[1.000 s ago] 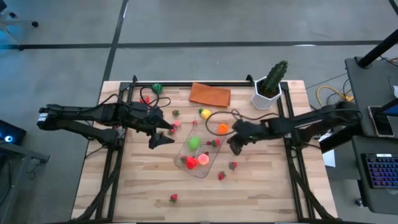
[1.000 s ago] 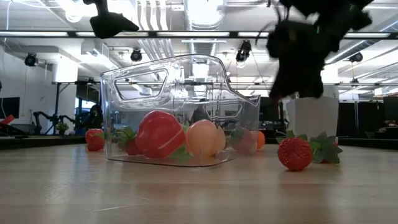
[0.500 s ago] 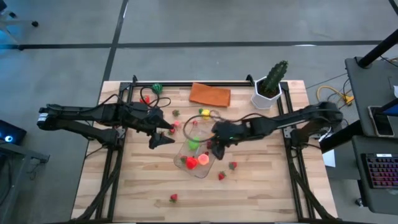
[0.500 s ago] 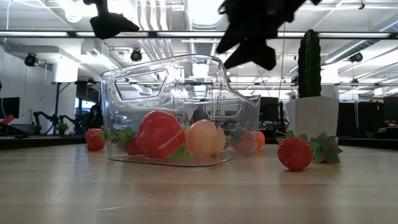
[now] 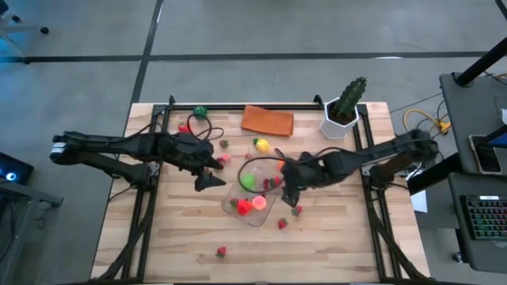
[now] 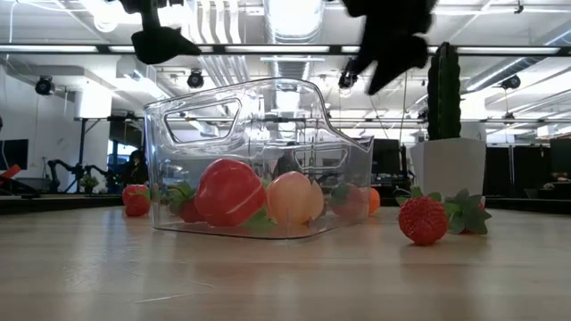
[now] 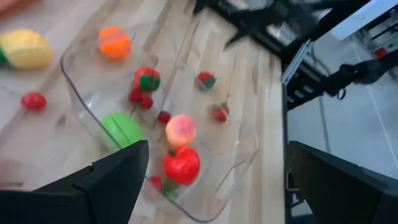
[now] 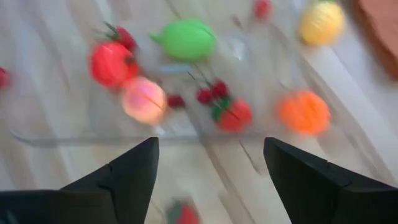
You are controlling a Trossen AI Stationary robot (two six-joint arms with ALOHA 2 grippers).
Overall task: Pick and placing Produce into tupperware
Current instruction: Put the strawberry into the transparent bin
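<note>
I am a two-armed robot over a wooden table (image 5: 174, 237). My right claw (image 5: 288, 192) hovers above the right edge of the clear tupperware (image 5: 255, 190), fingers spread wide and empty. My left claw (image 5: 207, 172) waits just left of the container, also spread wide. Inside the tupperware lie a green fruit (image 5: 248, 181), a red tomato (image 5: 243, 207) and a peach (image 5: 259, 202). A strawberry (image 5: 296, 210) sits on the table just right of the container.
</note>
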